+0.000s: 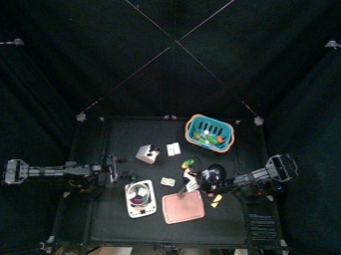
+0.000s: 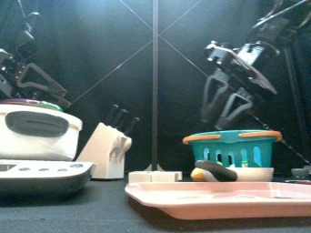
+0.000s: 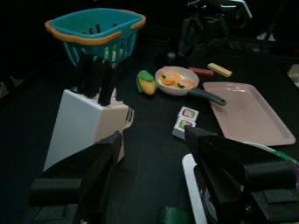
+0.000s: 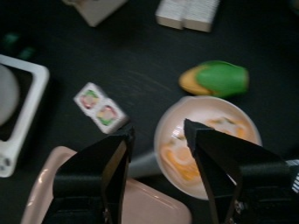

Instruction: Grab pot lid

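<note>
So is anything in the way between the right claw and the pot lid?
Nothing tall shows. The open right gripper hangs over the pan; toward the lid on the table just right of it, only the pan is near the way.

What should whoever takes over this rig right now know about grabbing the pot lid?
Left gripper: open, empty, resting at the table's left side.
Right gripper: open, empty, above the pan of food, away from the pot.
Lid: appears to lie flat on the table, right of the pan.
Done: nothing grabbed.
Left: reach the lid, close on it, lift.
</note>
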Robot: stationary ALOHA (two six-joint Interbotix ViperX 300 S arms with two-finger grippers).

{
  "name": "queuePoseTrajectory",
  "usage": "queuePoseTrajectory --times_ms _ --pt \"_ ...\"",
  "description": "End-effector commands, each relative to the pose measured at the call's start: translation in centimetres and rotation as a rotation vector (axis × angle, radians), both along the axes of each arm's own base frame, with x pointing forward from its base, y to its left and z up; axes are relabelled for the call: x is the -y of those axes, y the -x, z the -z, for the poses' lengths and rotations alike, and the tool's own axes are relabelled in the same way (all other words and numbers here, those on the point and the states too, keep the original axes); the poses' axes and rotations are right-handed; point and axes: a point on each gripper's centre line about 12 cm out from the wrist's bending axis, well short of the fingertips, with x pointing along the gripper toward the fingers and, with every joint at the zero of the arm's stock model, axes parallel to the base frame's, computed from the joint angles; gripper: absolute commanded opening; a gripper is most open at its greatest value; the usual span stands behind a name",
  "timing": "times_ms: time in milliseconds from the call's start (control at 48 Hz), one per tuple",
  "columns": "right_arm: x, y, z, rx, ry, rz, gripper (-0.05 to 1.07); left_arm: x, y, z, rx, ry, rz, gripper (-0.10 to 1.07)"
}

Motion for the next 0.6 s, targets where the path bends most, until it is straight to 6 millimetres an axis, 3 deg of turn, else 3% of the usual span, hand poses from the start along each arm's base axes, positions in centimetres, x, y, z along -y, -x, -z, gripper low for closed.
queuePoseTrajectory --times_ms 0,292,583 --pt "0.2 1.9 0.3 -0.049 -0.021 0.079 0.84 0.3 -0.5 -0.8 0.022 -0.005 0.021 0.94" --pt "1.2 5.8 3.3 -0.202 -0.018 0.175 0.83 0.9 -0.7 -0.9 0.029 -0.014 0.058 0.94" --pt "1.4 7.9 4.1 -0.274 -0.031 0.247 0.83 1.0 -0.7 -1.0 0.032 -0.006 0.058 0.94"
